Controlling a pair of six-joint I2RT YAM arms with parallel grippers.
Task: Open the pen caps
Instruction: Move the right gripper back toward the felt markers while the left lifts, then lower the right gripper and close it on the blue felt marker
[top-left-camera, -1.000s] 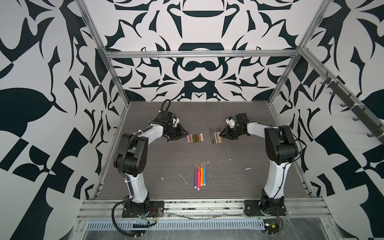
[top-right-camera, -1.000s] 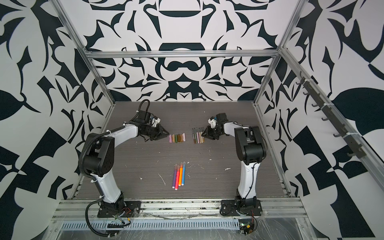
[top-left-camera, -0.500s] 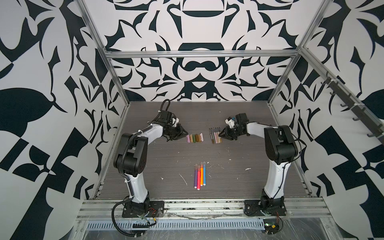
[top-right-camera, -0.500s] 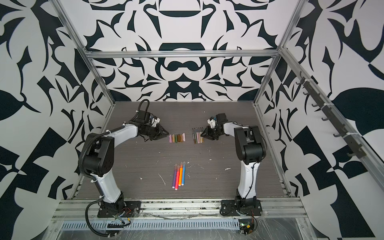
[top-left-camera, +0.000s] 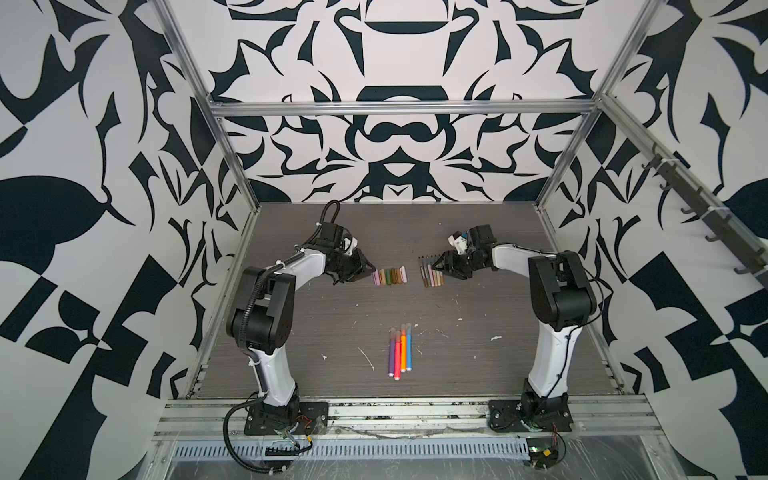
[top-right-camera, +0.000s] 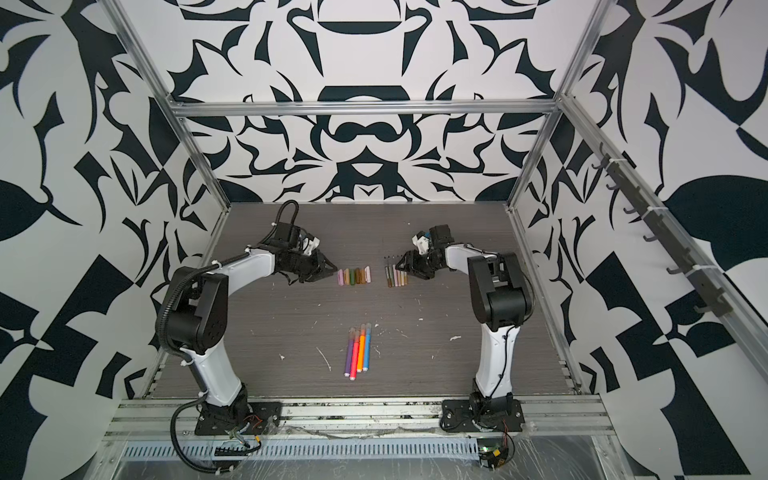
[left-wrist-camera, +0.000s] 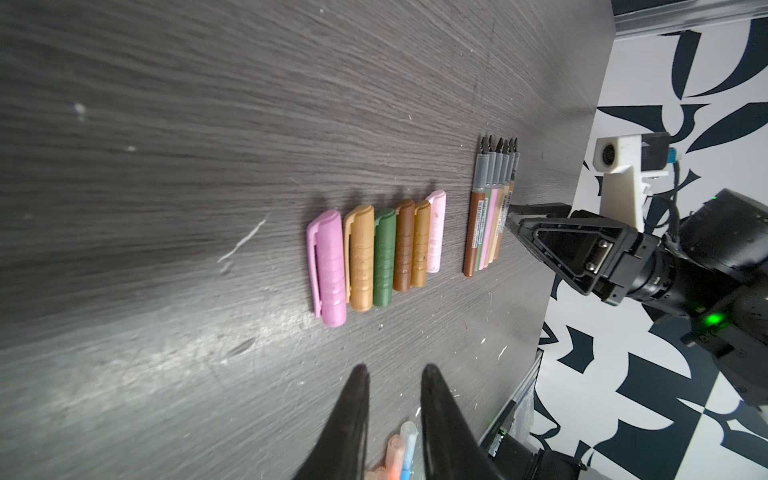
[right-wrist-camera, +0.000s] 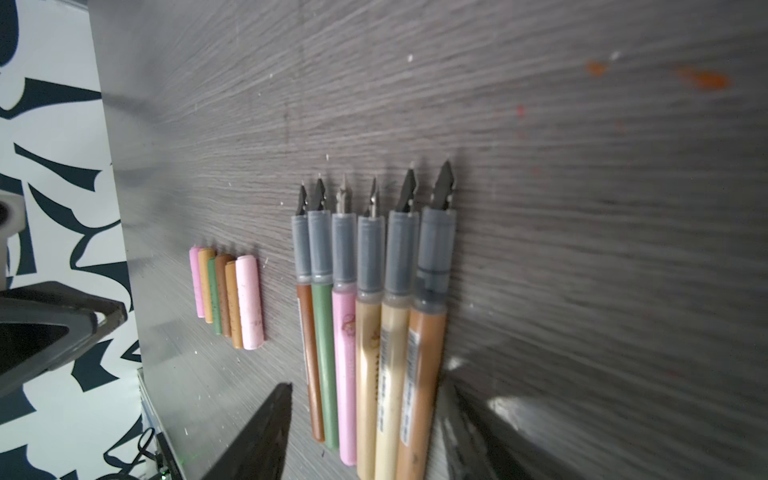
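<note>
- Top views, layout: six loose caps (top-left-camera: 389, 276) (top-right-camera: 354, 276) are seen lying side by side on the table (top-left-camera: 316, 324), toward the far middle. A row of thin pens (top-left-camera: 432, 276) (top-right-camera: 397, 277) is noted just to their right, with a narrow gap between the rows.
- Top views, rest: four bright pens (top-left-camera: 400, 351) (top-right-camera: 359, 351) are laid together nearer the front, well apart from both rows.
- Top views, arms: the left gripper (top-left-camera: 371, 269) (top-right-camera: 332, 268) is held low just left of the caps, not touching them. The right gripper (top-left-camera: 436, 266) (top-right-camera: 400, 264) is set at the right edge of the thin pens. Contact cannot be told here.
- Left wrist: the left gripper (left-wrist-camera: 395, 372) is seen with its fingers a little apart and nothing between them. The caps (left-wrist-camera: 374, 257) lie ahead in the order pink, tan, green, brown, tan, pale pink. Beyond them the thin pens (left-wrist-camera: 484, 232) are recorded with bare nibs, and the right gripper (left-wrist-camera: 513, 218) is at their side. Clear caps (left-wrist-camera: 409, 430) are seen on the bright pens (left-wrist-camera: 403, 457).
- Right wrist: the right gripper (right-wrist-camera: 368, 388) is seen with its fingers spread wide, straddling the rear ends of the thin pens (right-wrist-camera: 365, 332). Nothing is clamped. Six uncapped pens are counted. The caps (right-wrist-camera: 226, 297) lie beside them.
</note>
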